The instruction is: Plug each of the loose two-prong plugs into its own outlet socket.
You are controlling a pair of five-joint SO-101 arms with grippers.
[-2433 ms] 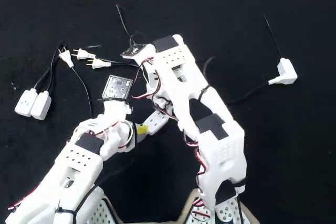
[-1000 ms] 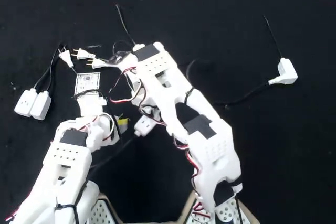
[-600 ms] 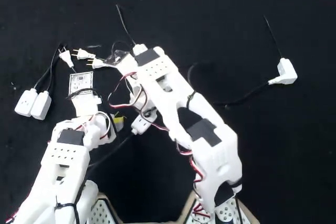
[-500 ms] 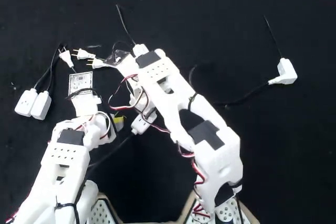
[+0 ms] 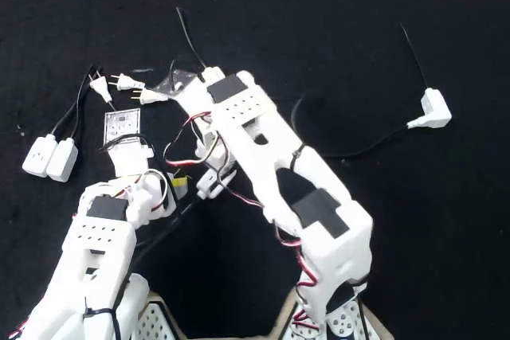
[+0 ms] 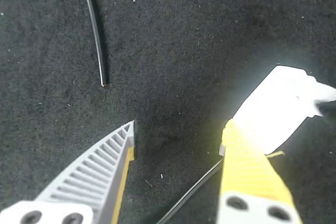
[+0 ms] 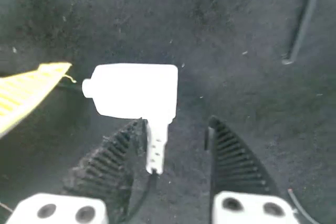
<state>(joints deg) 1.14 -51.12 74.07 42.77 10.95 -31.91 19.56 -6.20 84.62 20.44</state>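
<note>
White two-prong plugs (image 5: 126, 82), 3 of them with bare metal pins and thin black cords, are lying loose toward the far left of the black cloth-covered table (image 5: 358, 29). None is sitting in an outlet yet. Closer to the arms, and apart from the plugs, a small white rounded plastic socket block (image 5: 209, 183) is lying flat on the cloth.

Over the last 2.4 s this socket block has been travelling leftward along with both arms. In the last 0.5 s it is barely shifting, while the right arm's elbow is settling lower. I am judging that a plug is already seated in it, so the mating itself is done.

The right gripper (image 7: 173, 127) is hanging just over the block with its black ribbed jaws spread. They are straddling the ridged white strain relief (image 7: 155, 153) of the plug seated in the block without pinching it. The left gripper (image 6: 178, 129) is standing spread as well. Its yellow-padded finger (image 6: 247, 177) is touching or nearly touching the block's side, and its grey ridged finger (image 6: 102, 174) is hovering over bare cloth.

The block's smooth, glossy shell is looking slippery against the fuzzy, lint-flecked cloth. Farther left, 2 more white socket blocks (image 5: 49, 157) are lying side by side, and another with a plug already in it is resting well apart on the right.
</note>
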